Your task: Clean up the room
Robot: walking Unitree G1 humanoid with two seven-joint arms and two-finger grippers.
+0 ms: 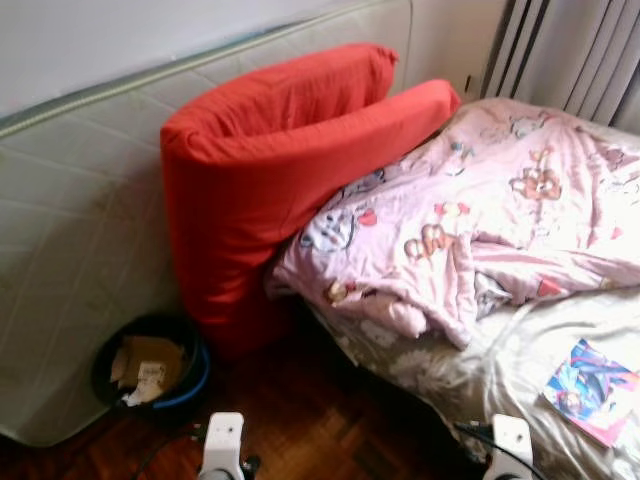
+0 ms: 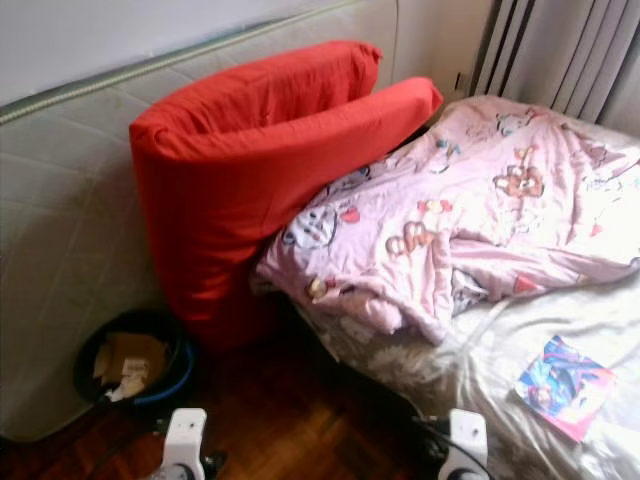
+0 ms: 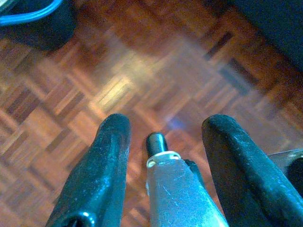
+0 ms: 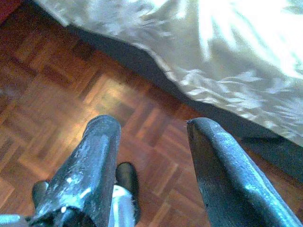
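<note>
A red cushion (image 1: 270, 170), folded over on itself, stands on the parquet floor (image 1: 310, 420) between a pale mattress (image 1: 70, 250) propped against the wall and the bed (image 1: 520, 370). Its upper end leans over the bed's corner, touching a rumpled pink quilt (image 1: 480, 230) printed with cartoon figures; no lettering on the quilt can be read. The quilt hangs over the near edge of the bed, above a shiny grey sheet (image 4: 227, 56). On that sheet, near the right edge, lies a colourful booklet (image 1: 590, 388); its cover is too blurred to read. At the foot of the mattress, just beside the cushion, sits a dark bin (image 1: 150, 372) with a blue rim, holding brown cardboard and scraps of paper; no print on them is legible. Grey curtains (image 1: 570, 50) hang behind the bed. The left gripper (image 3: 163, 142) hangs over bare parquet, fingers spread, holding nothing. The right gripper (image 4: 151, 142) hangs over the floor beside the bed's edge, likewise spread and empty.
</note>
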